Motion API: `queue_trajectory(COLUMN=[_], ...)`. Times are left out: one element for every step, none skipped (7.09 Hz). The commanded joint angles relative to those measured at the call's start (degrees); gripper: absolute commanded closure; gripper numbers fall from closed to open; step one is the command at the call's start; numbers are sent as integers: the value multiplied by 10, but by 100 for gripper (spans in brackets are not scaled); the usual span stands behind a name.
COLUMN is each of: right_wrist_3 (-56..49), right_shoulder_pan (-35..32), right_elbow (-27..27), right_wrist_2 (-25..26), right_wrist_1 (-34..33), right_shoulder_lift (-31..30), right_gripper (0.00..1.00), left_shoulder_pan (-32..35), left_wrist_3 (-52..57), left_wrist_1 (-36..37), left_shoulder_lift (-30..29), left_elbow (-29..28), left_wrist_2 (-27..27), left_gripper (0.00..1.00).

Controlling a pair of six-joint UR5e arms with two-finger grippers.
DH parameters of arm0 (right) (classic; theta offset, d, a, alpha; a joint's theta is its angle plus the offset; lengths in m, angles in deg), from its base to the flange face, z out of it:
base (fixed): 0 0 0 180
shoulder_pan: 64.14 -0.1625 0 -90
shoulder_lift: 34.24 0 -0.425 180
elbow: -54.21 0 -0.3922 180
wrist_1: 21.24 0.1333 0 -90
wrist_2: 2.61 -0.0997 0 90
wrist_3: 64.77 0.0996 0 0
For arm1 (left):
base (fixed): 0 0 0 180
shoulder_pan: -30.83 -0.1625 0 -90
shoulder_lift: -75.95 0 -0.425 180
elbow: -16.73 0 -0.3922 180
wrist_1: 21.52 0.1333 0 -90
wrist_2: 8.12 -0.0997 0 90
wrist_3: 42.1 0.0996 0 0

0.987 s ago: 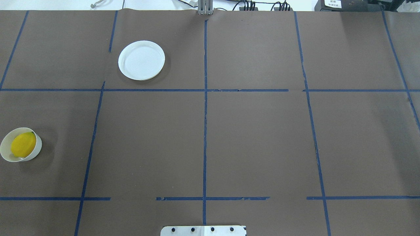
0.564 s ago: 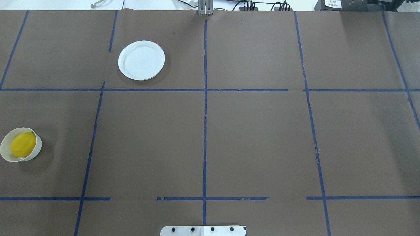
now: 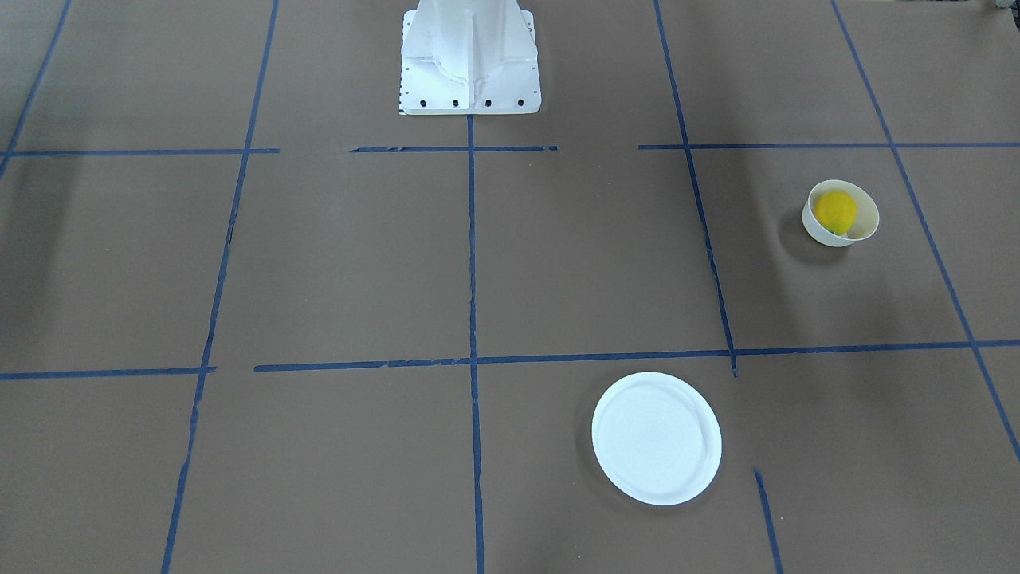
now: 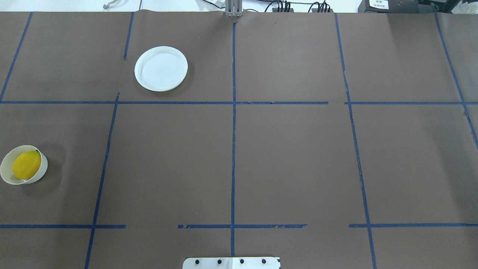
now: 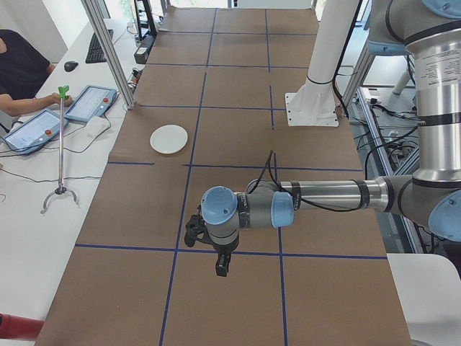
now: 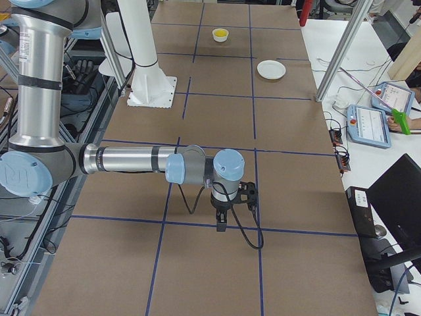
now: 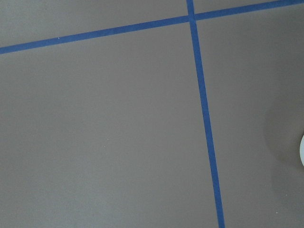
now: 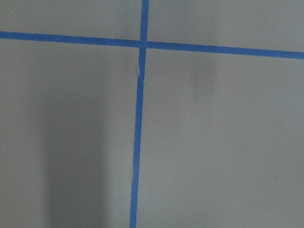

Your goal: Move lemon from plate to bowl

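From the front, the lemon (image 3: 836, 210) is sitting inside the bowl (image 3: 821, 234), well apart from the plate (image 3: 657, 438) on the worktop (image 3: 358, 263). The overhead view is showing the same. From the sides, the left arm (image 5: 331, 194) and right arm (image 6: 125, 159) are reaching over the worktop. I cannot tell whether the left jaws or right jaws are open. Both wrist cameras are showing blue tape (image 7: 202, 95).

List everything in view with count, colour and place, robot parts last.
lemon: one, yellow, inside the bowl.
bowl: one, cream, at the left edge of the overhead view.
plate: one, white, bare, far side, left of centre.
table: one, brown cover with a blue tape grid.
left end effector: one, dark, over the table's left end; open or shut unclear.
right end effector: one, dark, over the table's right end; open or shut unclear.
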Motion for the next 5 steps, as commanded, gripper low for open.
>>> queue_trajectory(right_wrist_3=[0,0,0,0,0], right_shoulder_pan=[0,0,0,0,0], right_elbow=[0,0,0,0,0], right_wrist_2=[0,0,0,0,0], right_wrist_1=[0,0,0,0,0], right_shoulder_lift=[0,0,0,0,0], right_gripper=[0,0,0,0,0], left_shoulder_pan=[0,0,0,0,0], left_wrist_3=[-1,0,0,0,0], left_wrist_1=[-1,-4,-5,-5,-7], left_shoulder_lift=[0,-1,-1,0,0], left_elbow=[-7,-15,-20,-21,-31], left_wrist_2=[2,2,3,4,5], left_gripper=[0,0,0,0,0])
